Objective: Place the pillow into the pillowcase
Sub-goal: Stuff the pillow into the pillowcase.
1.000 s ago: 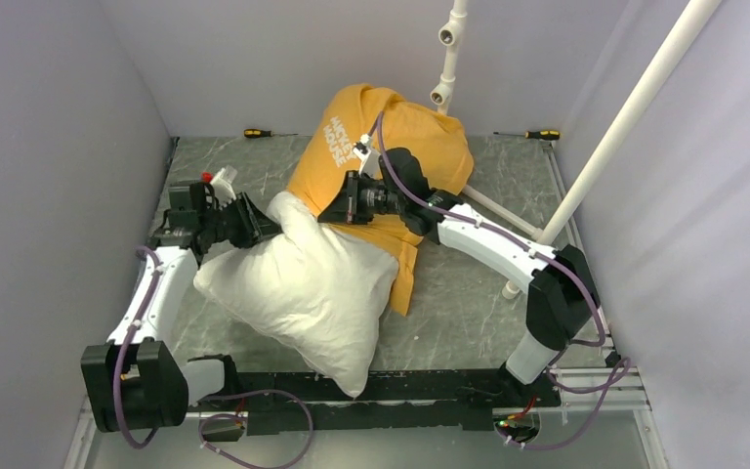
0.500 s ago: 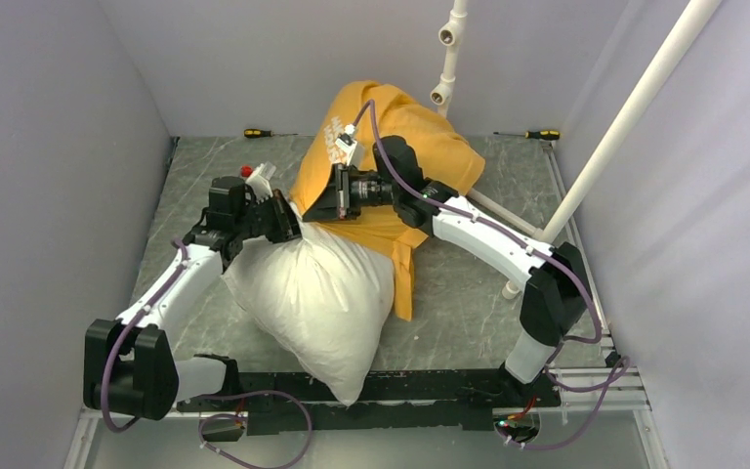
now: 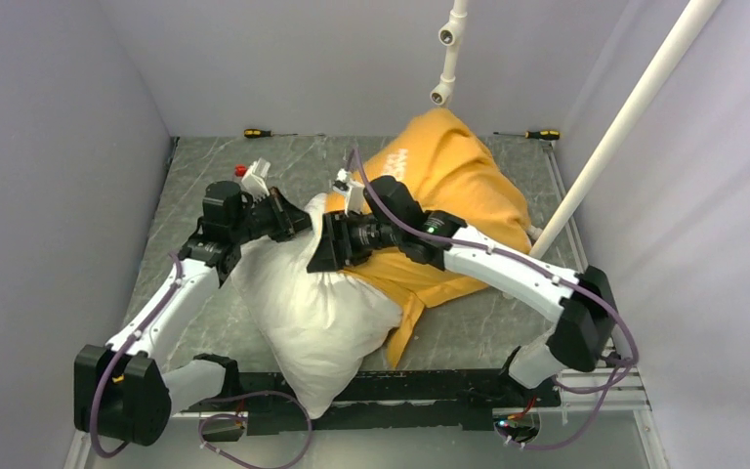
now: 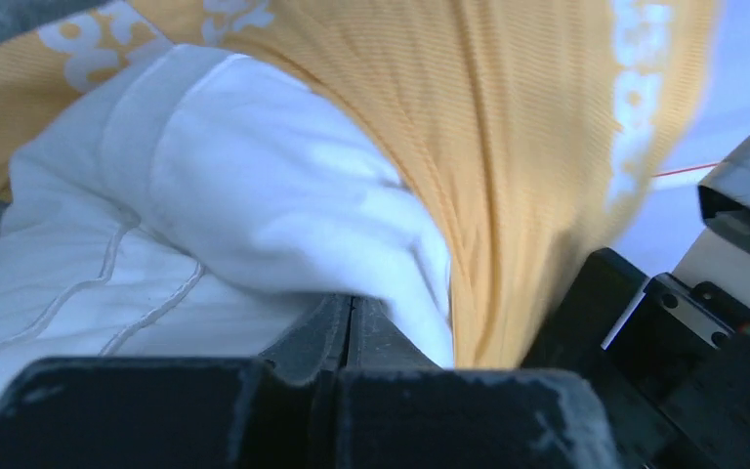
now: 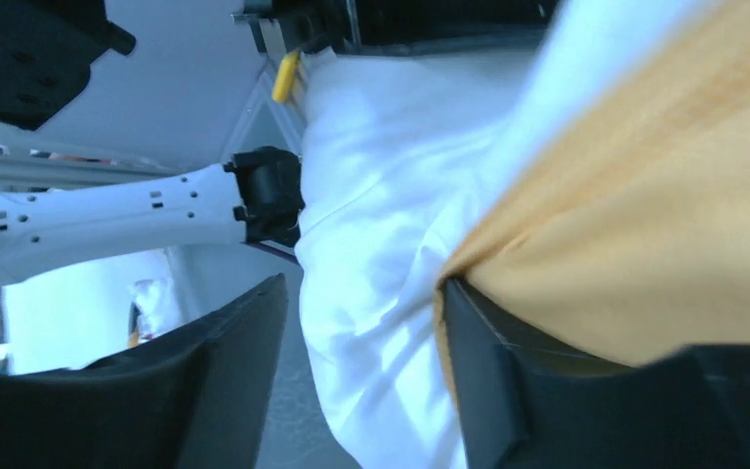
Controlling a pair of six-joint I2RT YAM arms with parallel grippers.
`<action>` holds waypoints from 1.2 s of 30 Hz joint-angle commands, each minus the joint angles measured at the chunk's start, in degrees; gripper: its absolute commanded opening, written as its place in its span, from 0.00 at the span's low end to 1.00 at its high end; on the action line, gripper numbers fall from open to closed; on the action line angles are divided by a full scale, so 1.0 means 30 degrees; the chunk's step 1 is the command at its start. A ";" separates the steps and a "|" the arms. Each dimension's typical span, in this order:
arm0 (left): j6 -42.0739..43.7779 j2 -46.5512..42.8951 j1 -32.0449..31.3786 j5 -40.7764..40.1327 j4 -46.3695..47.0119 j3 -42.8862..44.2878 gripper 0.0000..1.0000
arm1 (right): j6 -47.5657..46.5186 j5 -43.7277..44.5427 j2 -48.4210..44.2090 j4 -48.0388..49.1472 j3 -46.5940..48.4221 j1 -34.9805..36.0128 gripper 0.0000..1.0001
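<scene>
The pillow (image 3: pixel 324 318) lies on the grey worktop (image 3: pixel 205 161), left of the middle. Its near end reaches the black rail at the front edge, and its far end meets the open mouth of the pillowcase (image 3: pixel 464 186). The pillowcase is a bulky orange heap toward the back right of the worktop. In the left wrist view its orange cloth hangs over the top corner of the white pillow, but most of the pillow is outside the case. The left pincer (image 3: pixel 296 217) is at this far corner. It is clenched, both fingers pressed flat together, with the tips against the white fabric; I cannot tell if a fold is pinched between them. The right pincer (image 3: pixel 315 249) is just beside it, at the hem of the case. It is released: the jaws stand apart, with the pillow cloth and the orange hem between them, and the orange cloth lies against one finger (image 5: pixel 488 342). Two screwdrivers (image 3: pixel 259 132) lie at the back edge.
</scene>
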 commanded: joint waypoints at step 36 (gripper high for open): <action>0.2708 -0.2211 -0.6265 -0.4604 0.1270 -0.1774 0.00 | -0.6130 1.3915 0.7301 -1.3735 1.4576 -0.2578 0.56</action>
